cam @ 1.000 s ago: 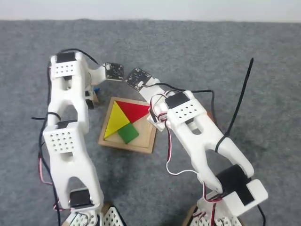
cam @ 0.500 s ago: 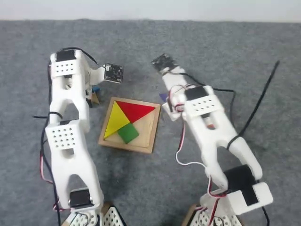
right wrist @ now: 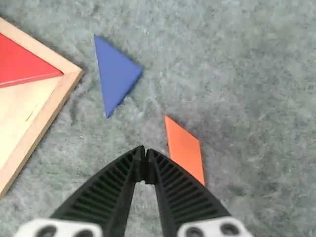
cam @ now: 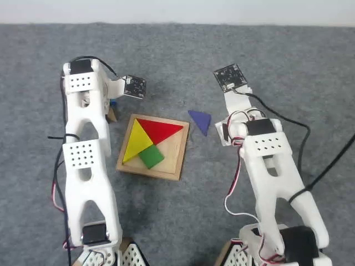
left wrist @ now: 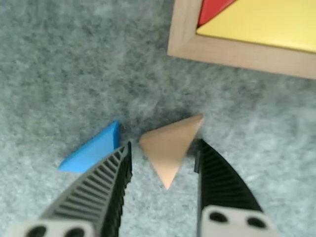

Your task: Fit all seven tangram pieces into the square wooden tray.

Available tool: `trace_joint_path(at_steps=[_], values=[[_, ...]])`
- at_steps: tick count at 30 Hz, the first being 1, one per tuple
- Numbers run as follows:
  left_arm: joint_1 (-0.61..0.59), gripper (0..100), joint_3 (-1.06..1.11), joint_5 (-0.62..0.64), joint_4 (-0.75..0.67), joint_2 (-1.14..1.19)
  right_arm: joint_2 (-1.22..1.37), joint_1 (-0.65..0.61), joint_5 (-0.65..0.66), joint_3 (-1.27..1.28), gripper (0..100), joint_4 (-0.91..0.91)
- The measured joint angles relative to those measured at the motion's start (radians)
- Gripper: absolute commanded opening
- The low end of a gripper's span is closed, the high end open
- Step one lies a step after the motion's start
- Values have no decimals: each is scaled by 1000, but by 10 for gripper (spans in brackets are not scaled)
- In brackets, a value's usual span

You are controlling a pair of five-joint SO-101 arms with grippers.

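Straddling the tan triangle (left wrist: 170,147), your left gripper (left wrist: 163,146) stands spread, seemingly ready to clamp. Your right gripper (right wrist: 144,152) is closed, empty, beside the orange parallelogram (right wrist: 184,148). The tray (cam: 173,151) lies between both arms, partly filled.

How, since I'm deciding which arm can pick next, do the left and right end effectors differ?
The left end effector is open, straddling the tan triangle; the right end effector is shut on nothing. The left one has a piece between its tips, while the right one has the orange parallelogram lying beside it on the carpet. Both are black, ribbed and outside the wooden tray.
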Motion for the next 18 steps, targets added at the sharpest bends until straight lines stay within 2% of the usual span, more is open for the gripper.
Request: trace_joint_path(at_steps=[18], values=[[35, 203, -29, -25, 14, 37, 0, 0, 0, 0, 8, 0]])
